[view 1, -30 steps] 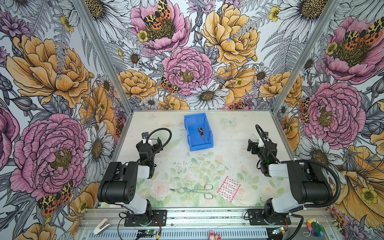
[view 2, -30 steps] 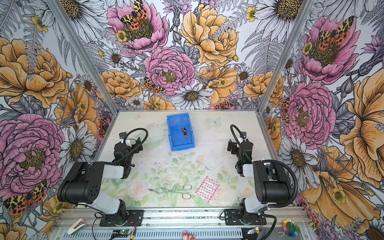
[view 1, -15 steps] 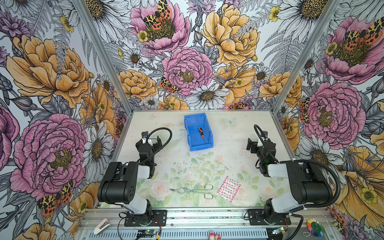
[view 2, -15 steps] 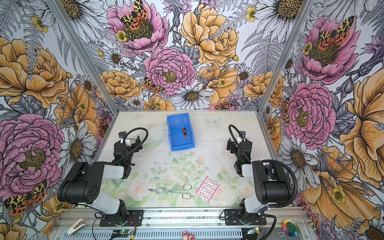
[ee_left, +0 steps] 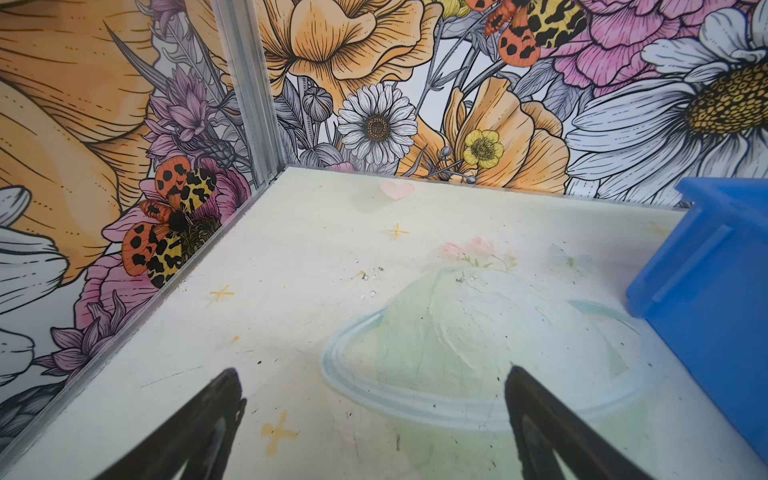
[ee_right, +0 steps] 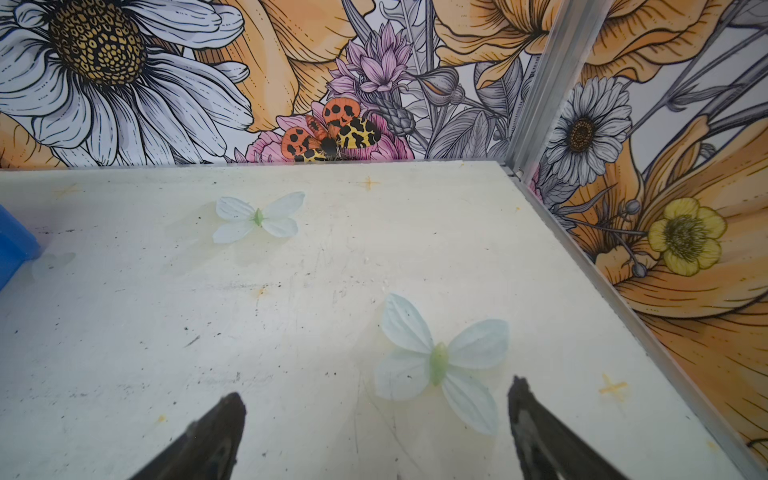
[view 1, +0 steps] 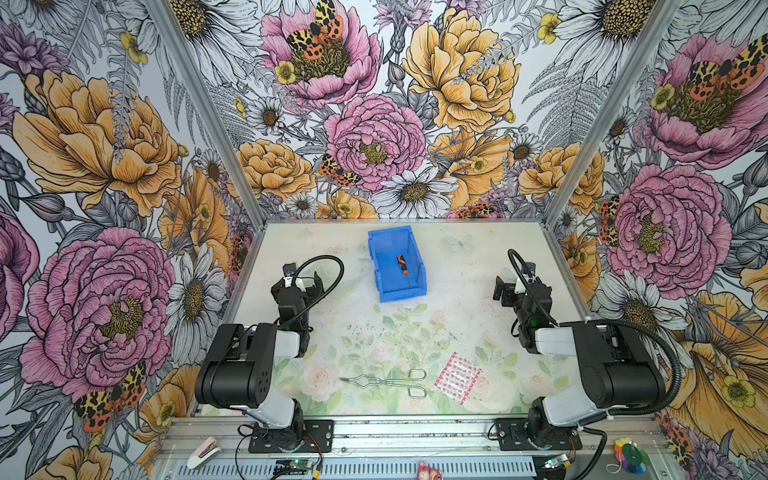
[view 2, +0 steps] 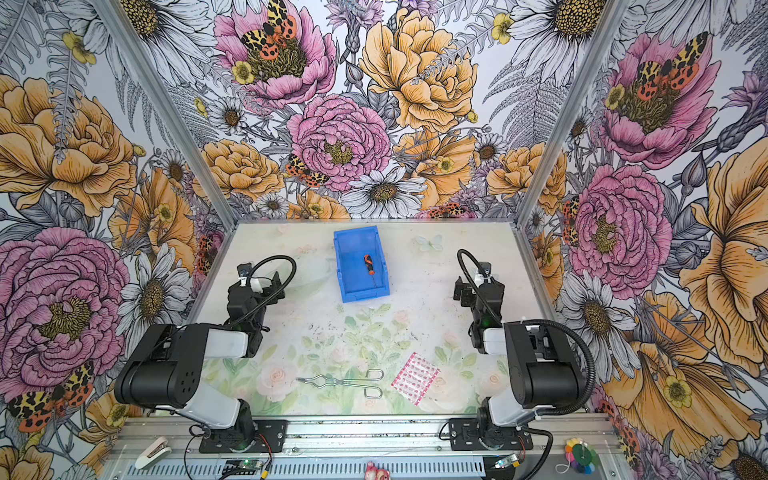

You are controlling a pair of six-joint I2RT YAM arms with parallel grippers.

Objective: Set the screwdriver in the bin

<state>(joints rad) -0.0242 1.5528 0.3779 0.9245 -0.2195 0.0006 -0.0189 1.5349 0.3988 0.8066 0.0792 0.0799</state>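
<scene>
Barely anything's moved: screwdriver (view 1: 403, 268) lies in the bin (view 1: 401, 294), left gripper (ee_left: 372, 374) and right gripper (ee_right: 376, 386) gape empty, so it looks done.

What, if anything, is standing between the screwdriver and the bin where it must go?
Nothing visible. The screwdriver already lies inside the bin, on its floor. The left gripper and the right gripper are both open and empty, apart from the bin on either side.

No lettering can be read anywhere; the pink packet (view 1: 458, 378) seems patterned only.
</scene>
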